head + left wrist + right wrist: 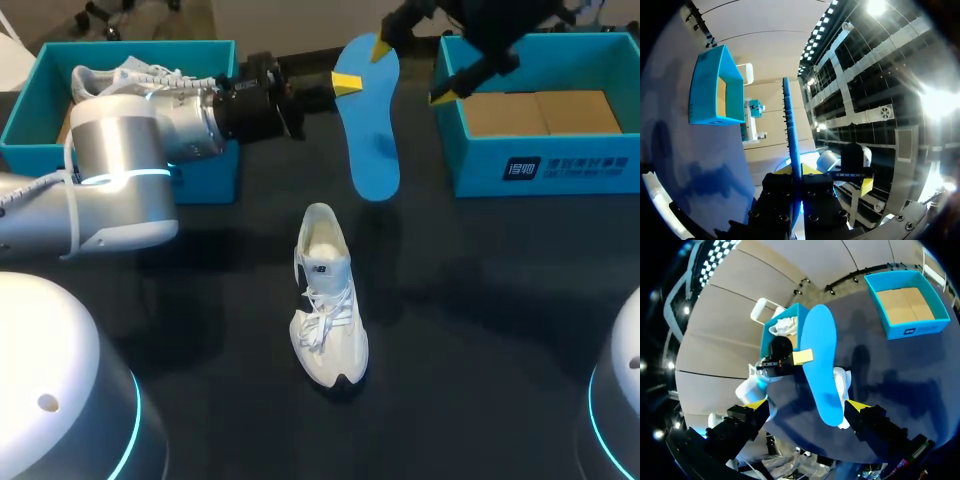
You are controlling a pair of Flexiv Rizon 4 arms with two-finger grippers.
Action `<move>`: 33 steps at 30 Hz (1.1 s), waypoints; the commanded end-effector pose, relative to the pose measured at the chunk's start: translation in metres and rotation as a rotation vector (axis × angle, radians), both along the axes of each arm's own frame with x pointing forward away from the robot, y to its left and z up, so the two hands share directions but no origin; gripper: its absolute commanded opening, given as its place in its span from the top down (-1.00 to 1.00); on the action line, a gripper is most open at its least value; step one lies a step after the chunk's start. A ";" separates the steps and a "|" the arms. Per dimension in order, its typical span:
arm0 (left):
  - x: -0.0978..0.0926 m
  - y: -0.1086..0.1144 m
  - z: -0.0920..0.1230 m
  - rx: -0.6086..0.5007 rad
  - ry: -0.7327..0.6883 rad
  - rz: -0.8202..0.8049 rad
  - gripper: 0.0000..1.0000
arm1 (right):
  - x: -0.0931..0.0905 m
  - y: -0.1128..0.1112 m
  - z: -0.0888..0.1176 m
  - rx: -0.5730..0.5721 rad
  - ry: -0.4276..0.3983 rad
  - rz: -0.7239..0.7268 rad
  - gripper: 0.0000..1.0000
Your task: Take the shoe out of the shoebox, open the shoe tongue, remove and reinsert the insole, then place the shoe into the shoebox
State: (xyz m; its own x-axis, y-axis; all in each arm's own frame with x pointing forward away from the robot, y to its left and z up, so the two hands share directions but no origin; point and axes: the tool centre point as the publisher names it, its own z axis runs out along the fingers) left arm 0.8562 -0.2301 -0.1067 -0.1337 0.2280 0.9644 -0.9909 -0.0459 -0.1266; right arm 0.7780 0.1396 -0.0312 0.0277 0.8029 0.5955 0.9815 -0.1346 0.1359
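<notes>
The left arm [120, 170] looms closest, coming in from the left. Its gripper [345, 88] [799, 172] is clamped on a blue insole [368, 140] [790, 115] [820, 355], held up over the table [480, 330]. The shoe [328, 300] [842, 380] stands mid-table, toe towards me, between two teal boxes [200, 180] [540, 165]. The right gripper [415, 70] [807, 405] hangs by the insole's far end, fingers spread wide.
</notes>
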 end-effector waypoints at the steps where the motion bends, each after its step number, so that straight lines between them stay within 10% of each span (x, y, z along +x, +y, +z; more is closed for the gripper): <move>1: 0.000 -0.001 -0.001 -0.002 -0.001 0.002 1.00 | 0.019 0.026 0.014 -0.211 0.087 0.022 -1.00; 33: 0.000 -0.001 -0.001 -0.002 -0.001 0.002 1.00 | 0.017 0.019 0.005 -0.523 0.165 0.002 -1.00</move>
State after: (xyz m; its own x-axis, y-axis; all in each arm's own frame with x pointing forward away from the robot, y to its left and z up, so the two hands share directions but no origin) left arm 0.8563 -0.2302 -0.1066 -0.1339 0.2276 0.9645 -0.9909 -0.0454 -0.1269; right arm 0.7920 0.1501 -0.0310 0.0700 0.9852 0.1564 0.9961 -0.0774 0.0416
